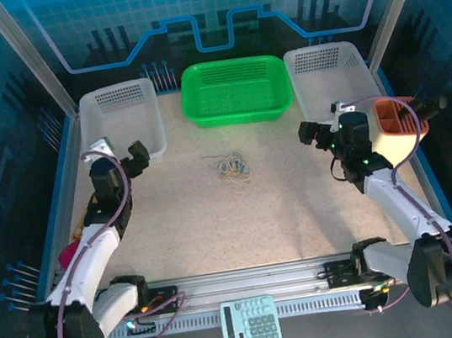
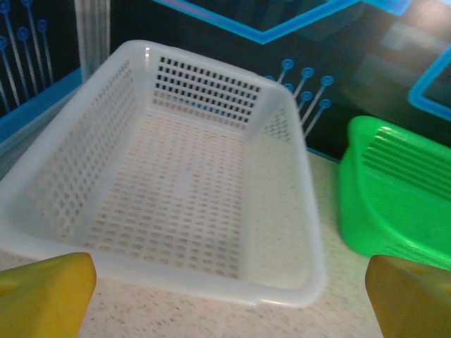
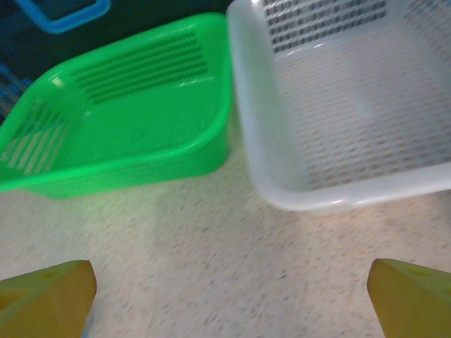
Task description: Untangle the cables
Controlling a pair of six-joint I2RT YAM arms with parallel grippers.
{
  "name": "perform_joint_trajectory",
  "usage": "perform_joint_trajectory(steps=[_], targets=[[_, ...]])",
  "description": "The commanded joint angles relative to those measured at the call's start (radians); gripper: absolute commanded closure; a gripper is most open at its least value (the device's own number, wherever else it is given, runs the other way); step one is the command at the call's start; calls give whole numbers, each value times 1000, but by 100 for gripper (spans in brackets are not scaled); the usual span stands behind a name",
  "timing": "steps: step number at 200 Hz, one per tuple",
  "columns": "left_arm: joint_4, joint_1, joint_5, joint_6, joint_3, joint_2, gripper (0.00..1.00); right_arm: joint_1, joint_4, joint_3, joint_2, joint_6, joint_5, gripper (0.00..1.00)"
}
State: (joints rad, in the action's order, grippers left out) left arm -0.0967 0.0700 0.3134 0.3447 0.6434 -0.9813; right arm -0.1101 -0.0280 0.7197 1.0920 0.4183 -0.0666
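The cables lie in one small tangle of thin yellowish, whitish and blue-grey loops on the speckled table, just in front of the green basket. My left gripper hovers well to their left, open and empty, by the left white basket. In the left wrist view its yellow fingertips stand wide apart, the gripper facing that basket's near rim. My right gripper is off to the cables' right, open, nothing between its fingers. In the right wrist view this gripper hangs over bare table.
A second white basket stands back right, its rim beside the green basket. An orange cup sits right of the right arm. A calculator lies on the front rail. Something pink rests by the left arm.
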Motion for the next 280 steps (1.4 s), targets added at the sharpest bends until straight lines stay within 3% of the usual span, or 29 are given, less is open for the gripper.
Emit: perform_joint_trajectory(steps=[1, 43, 85, 132, 188, 227, 280], targets=[[295, 32, -109, 103, 100, 55, 1, -62, -155, 83, -7, -43, 156, 0], [487, 117, -207, 88, 190, 102, 1, -217, -346, 217, 69, -99, 229, 5], [514, 211, -252, 122, 216, 82, 1, -319, -395, 286, 190, -90, 217, 12], [454, 295, -219, 209, 177, 4, 1, -344, -312, 347, 417, -66, 267, 15], [417, 370, -189, 211, 200, -109, 1, -360, -216, 465, 702, -63, 318, 16], [400, 397, -189, 215, 217, -155, 1, -368, -162, 494, 781, -45, 366, 18], [385, 417, -186, 227, 228, -190, 1, -370, -114, 470, 810, -39, 409, 29]])
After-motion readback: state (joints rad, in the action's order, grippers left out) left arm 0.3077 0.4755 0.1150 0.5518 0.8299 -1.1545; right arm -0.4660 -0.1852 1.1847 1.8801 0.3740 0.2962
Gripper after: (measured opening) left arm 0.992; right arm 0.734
